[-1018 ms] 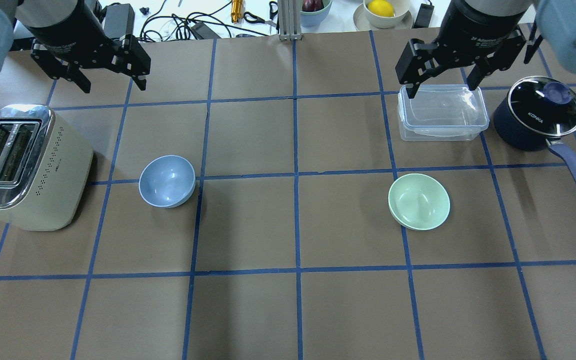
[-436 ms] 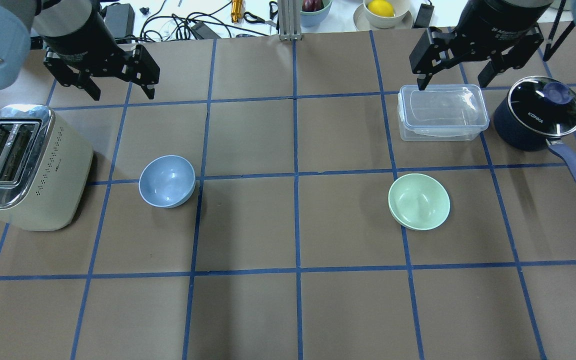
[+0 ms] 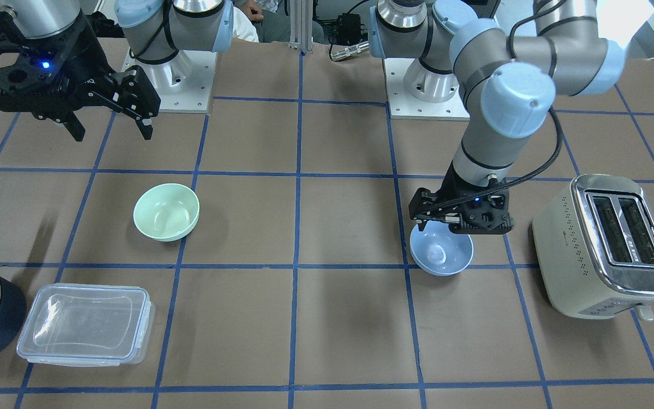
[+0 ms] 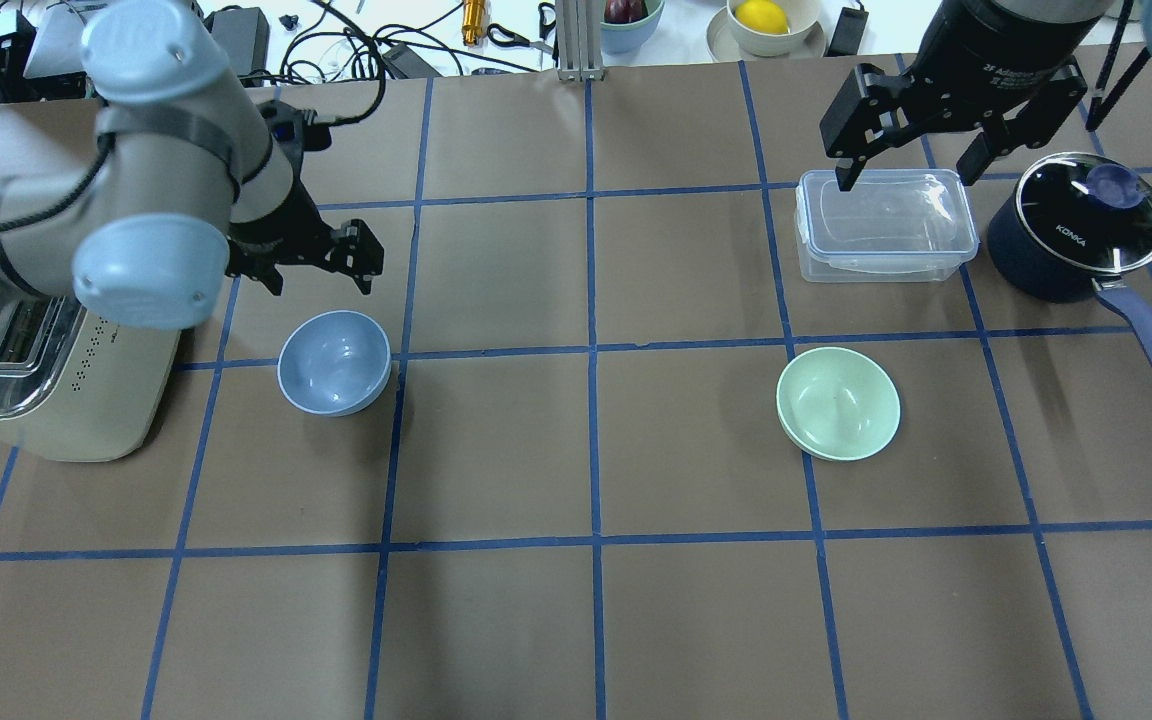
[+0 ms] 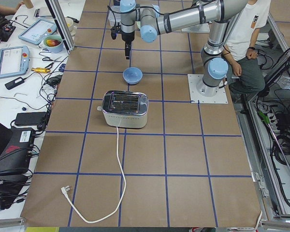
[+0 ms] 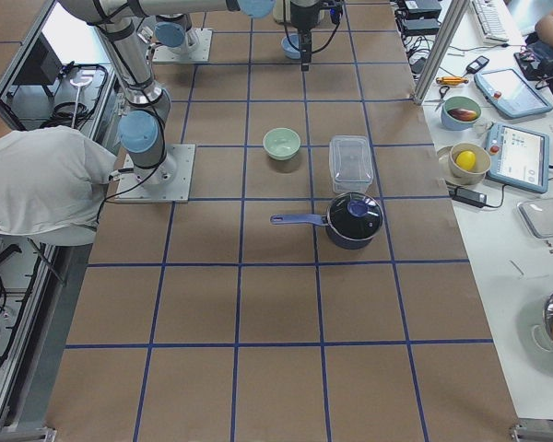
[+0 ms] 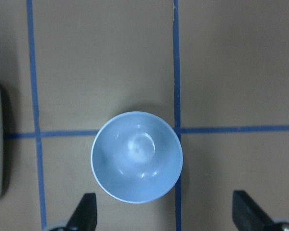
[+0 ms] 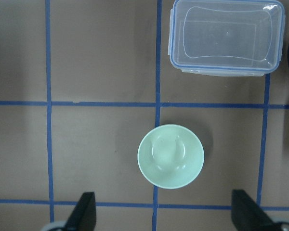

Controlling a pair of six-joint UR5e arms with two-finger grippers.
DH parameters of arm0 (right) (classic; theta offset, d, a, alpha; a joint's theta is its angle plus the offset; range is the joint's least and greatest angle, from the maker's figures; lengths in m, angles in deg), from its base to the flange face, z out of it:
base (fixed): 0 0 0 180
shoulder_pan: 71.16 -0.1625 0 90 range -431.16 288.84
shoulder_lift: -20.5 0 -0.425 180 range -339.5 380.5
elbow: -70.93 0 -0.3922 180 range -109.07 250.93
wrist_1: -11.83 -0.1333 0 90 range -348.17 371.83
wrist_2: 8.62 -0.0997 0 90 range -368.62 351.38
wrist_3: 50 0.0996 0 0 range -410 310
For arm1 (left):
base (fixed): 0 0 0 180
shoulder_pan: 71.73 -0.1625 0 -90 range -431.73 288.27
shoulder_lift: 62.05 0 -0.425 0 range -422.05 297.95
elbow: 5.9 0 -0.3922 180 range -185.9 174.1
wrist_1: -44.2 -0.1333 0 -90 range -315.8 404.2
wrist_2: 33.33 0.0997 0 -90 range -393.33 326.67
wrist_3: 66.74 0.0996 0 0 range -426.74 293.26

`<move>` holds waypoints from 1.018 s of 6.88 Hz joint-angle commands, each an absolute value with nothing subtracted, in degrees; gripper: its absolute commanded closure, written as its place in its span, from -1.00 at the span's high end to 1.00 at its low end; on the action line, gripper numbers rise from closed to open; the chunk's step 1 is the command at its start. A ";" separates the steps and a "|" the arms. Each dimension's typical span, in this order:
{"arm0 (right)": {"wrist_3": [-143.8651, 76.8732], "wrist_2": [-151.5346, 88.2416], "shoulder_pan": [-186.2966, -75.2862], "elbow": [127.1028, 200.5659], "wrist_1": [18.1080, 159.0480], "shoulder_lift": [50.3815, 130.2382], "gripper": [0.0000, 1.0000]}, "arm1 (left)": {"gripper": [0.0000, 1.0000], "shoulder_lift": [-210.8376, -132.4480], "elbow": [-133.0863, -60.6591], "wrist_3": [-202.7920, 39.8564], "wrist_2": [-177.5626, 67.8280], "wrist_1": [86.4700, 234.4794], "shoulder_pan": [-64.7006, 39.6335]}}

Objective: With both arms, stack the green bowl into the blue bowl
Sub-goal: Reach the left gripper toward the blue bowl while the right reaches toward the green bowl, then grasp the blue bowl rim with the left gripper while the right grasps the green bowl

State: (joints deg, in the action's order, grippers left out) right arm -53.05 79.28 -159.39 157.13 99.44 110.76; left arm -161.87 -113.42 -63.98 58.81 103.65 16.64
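- The green bowl [image 4: 838,403] stands upright on the right half of the desk [image 4: 586,620], sitting on one of the blue tape lines. Neither tool touches it.
- The blue bowl [image 4: 334,362] stands upright on the left half, about as far from the near edge as the green bowl and well apart from it. A cream toaster [image 4: 66,400] stands to its left, near but not touching.
- The left tool [image 4: 319,285] hangs over the blue bowl with its fingers pointing down, spread wide and holding nothing. Its wrist view shows the bowl between the two fingertips, clear of both. The view from the left end shows a gap between tool and bowl.
- Farther back on the right lies a clear box [image 4: 884,225] with its lid on. A dark saucepan [image 4: 1066,250] under a glass lid stands just to its right, with the handle pointing toward the near side.
- The right tool [image 4: 906,180] hangs high above the area around the green bowl. Its fingers are spread wide and empty, well apart from the green bowl.
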 commanded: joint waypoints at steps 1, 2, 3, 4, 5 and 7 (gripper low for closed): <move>-53.69 79.70 -158.35 164.13 98.83 108.93 1.00 | 1.00 -167.05 -122.35 -65.32 58.95 94.03 19.65; -53.69 79.62 -156.87 169.05 103.63 108.40 1.00 | 1.00 -168.56 -122.36 -66.46 58.95 93.77 20.89; -55.95 79.53 -155.37 173.80 109.07 107.35 1.00 | 0.77 -169.88 -122.10 -65.60 59.30 88.98 20.82; -57.45 79.36 -154.49 178.28 115.13 106.99 1.00 | -0.36 -170.93 -121.92 -65.42 59.65 85.89 20.91; -56.86 79.44 -154.48 181.29 121.72 105.77 1.00 | -0.99 -171.38 -121.31 -65.16 59.92 85.68 20.82; -58.51 79.62 -153.96 182.19 123.53 105.06 1.00 | -1.00 -172.09 -120.25 -66.20 60.00 85.59 20.99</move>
